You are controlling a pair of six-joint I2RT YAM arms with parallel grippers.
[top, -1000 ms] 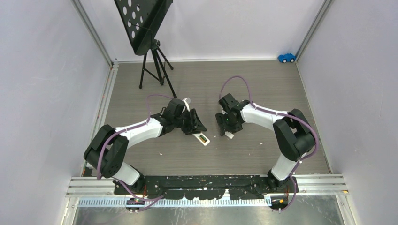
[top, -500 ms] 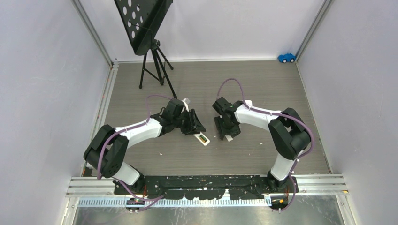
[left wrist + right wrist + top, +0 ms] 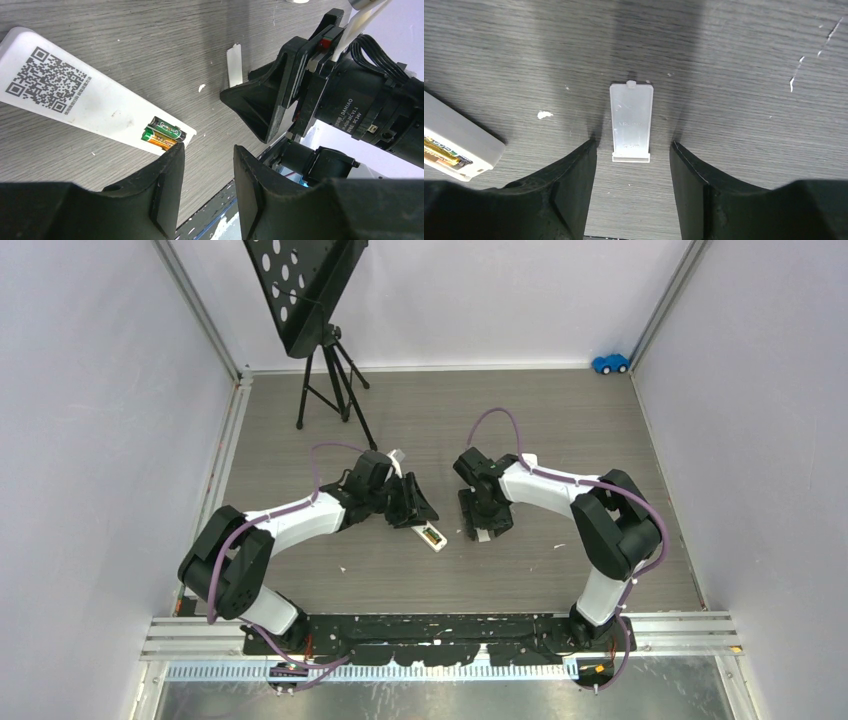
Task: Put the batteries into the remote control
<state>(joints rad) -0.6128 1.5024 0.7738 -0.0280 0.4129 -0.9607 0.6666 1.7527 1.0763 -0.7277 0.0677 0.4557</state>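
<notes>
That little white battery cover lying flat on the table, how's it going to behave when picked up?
The battery cover looks thin and flat on the table, so it probably slides rather than lifts when pinched. It seems light, stiff plastic, unlikely to roll.

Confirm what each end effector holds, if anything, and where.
Nothing held. The right end effector straddles the flat battery cover, jaws clear of it; the left end effector is open beside the remote.
</notes>
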